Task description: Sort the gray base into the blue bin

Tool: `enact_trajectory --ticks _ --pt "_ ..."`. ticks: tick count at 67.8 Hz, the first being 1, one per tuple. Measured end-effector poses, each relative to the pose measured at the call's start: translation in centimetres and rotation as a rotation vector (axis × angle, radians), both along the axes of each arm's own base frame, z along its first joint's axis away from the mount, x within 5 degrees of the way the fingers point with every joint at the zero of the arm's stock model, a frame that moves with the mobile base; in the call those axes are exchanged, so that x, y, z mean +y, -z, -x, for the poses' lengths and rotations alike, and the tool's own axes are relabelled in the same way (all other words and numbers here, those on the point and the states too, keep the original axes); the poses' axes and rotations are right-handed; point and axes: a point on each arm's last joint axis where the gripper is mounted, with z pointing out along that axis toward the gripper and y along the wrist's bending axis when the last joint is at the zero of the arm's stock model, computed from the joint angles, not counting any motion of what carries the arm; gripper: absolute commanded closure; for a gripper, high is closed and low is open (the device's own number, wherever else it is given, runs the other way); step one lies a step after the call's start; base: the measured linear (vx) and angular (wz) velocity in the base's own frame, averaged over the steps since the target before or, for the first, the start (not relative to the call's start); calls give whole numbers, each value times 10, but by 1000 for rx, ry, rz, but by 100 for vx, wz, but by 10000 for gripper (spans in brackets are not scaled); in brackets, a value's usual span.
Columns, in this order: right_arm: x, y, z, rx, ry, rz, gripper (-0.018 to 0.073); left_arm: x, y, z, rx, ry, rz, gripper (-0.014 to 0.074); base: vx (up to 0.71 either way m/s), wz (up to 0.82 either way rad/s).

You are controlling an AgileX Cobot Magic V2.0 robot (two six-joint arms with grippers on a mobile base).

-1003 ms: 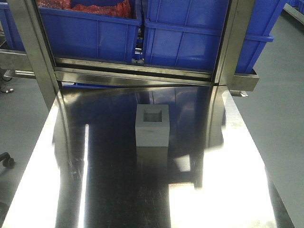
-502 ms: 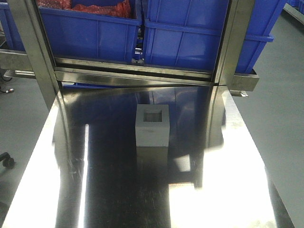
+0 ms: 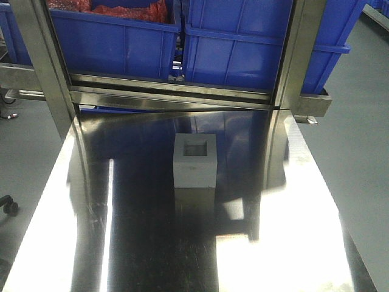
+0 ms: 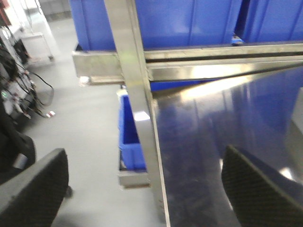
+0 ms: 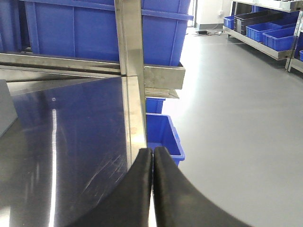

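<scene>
Table (image 3: pixel 152 243): polished steel, strongly reflective, with fine scratches noted near the right edge. Floor (image 5: pixel 236 118): smooth gray, seen on both sides of the table. Two steel uprights (image 3: pixel 42 67) are fixed at the far end, joined by a horizontal rail (image 3: pixel 170 91). Loose cables and equipment (image 4: pixel 19 90) are seen on the floor out to the left of the left tool (image 4: pixel 144 153); racks with more crates (image 5: pixel 265 33) are seen far off to the right of the right tool (image 5: pixel 152 156). Left tool: fingers spread wide apart, nothing between them, held over the table's left edge. Right tool: fingers pressed together, nothing gripped, held over the right edge. The gray base (image 3: pixel 196 161) is set upright on the table, recess facing up, ahead of and between the two tools, touched by neither. Beyond it, behind the rail, two large crates are lined up side by side: a left blue bin (image 3: pixel 115 42) holding red material (image 3: pixel 103 7), and a right blue bin (image 3: pixel 255 48) whose contents cannot be seen. A small blue crate (image 5: pixel 163 132) is placed on the floor by the table, just ahead of the right tool; its contents cannot be made out.
</scene>
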Motion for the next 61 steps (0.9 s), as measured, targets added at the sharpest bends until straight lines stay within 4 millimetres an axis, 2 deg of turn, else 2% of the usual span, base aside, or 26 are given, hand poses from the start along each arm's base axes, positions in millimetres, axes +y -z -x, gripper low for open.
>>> enact_trajectory --ticks 5,15,31,42,50,61 --pt "0 0 0 0 0 0 564 -2 -2 -9 37 23 14 -27 0 0" --pt "0 0 0 0 0 0 564 -5 -12 -42 113 116 -40 -8 0 0" --pt "0 0 0 0 0 0 564 -29 -27 -115 189 279 -18 11 0 0" --pt "0 0 0 0 0 0 564 -64 -16 -170 264 387 -11 11 0 0" --pt "0 0 0 0 0 0 564 -102 2 -205 331 456 -18 11 0 0" --pt "0 0 0 0 0 0 564 -157 25 -240 401 490 -25 11 0 0"
